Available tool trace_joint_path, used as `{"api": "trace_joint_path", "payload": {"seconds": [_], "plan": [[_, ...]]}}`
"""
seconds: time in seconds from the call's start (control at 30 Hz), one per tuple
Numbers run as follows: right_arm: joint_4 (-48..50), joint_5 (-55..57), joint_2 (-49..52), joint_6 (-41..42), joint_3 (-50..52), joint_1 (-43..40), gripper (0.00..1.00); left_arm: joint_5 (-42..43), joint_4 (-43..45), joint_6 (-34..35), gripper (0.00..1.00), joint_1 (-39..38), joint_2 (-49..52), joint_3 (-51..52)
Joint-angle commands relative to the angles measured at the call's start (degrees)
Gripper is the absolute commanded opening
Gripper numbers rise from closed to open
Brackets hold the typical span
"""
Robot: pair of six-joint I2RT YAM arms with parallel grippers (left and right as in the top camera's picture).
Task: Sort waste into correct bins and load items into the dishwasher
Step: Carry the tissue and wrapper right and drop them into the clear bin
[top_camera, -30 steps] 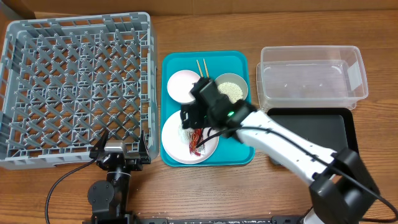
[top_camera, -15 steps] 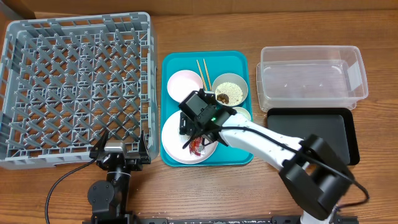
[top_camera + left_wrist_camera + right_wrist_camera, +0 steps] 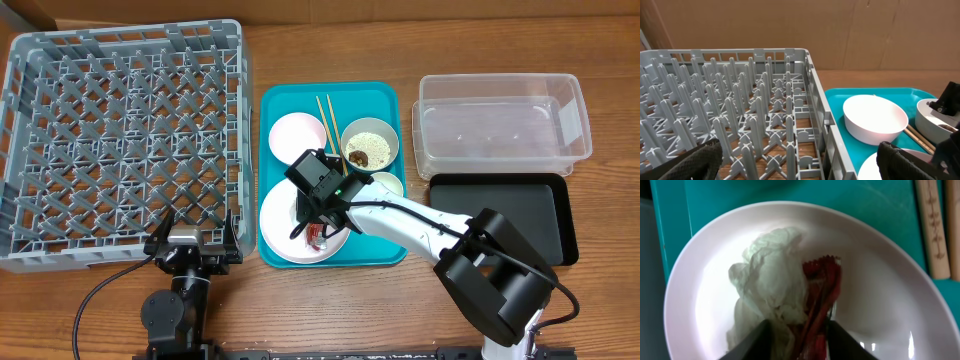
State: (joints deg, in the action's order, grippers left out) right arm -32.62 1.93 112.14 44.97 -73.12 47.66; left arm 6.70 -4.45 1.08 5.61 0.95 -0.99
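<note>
Step in hand: sorting the waste, and by my reading I'm at the pickup of the wrapper [image 3: 822, 285] and tissue off the plate [image 3: 880, 310]
Right hand [image 3: 800, 337]: narrow, with the fingers still closing around the red wrapper and the tissue together
Wrapper: between my fingers and reaching out ahead of them, lying on the plate
Tissue [image 3: 767, 275]: just left of the wrapper and touching it, its near edge against my left finger
Left hand [image 3: 195, 240]: spread wide and holding nothing, parked at the near edge of the rack [image 3: 120, 130]
Bins: the clear tub [image 3: 500, 125] and black tray [image 3: 505, 215] sit well off to the right hand's right, both looking empty
Next move: lift straight up, check that the wrapper and tissue come up together, then carry them right to a bin; I can't tell from here which one takes them
Risk: the chopsticks [image 3: 930, 225] lie just right of the hand on the teal tray [image 3: 865, 200]
</note>
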Motion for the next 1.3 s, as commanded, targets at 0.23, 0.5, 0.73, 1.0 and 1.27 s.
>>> {"api": "trace_joint_path", "payload": {"seconds": [0.23,0.5,0.73,1.0,1.27], "plan": [[-0.46,-2.64,-0.22,-0.55,-3.15,-0.61,0.04,0.39,0.28,-0.24,1.00,-0.39,-0.63,0.52],[-12.70,-2.01,-1.90,-5.20,-16.46,-2.91,0.04,0.39,0.28,-0.24,1.00,-0.39,-0.63,0.52],[-25.68,-1.25,-6.01,-9.68,-29.42,-12.31,0.04,0.39,0.28,-0.24,1.00,-0.39,-0.63,0.52],[-28.17,4.11,-7.30,-10.95,-31.34,-29.42,0.04,0.39,0.28,-0.24,1.00,-0.39,-0.63,0.52],[-28.61,4.50,-5.75,-10.97,-30.36,-41.62,0.04,0.39,0.28,-0.24,1.00,-0.39,-0.63,0.52]]}}
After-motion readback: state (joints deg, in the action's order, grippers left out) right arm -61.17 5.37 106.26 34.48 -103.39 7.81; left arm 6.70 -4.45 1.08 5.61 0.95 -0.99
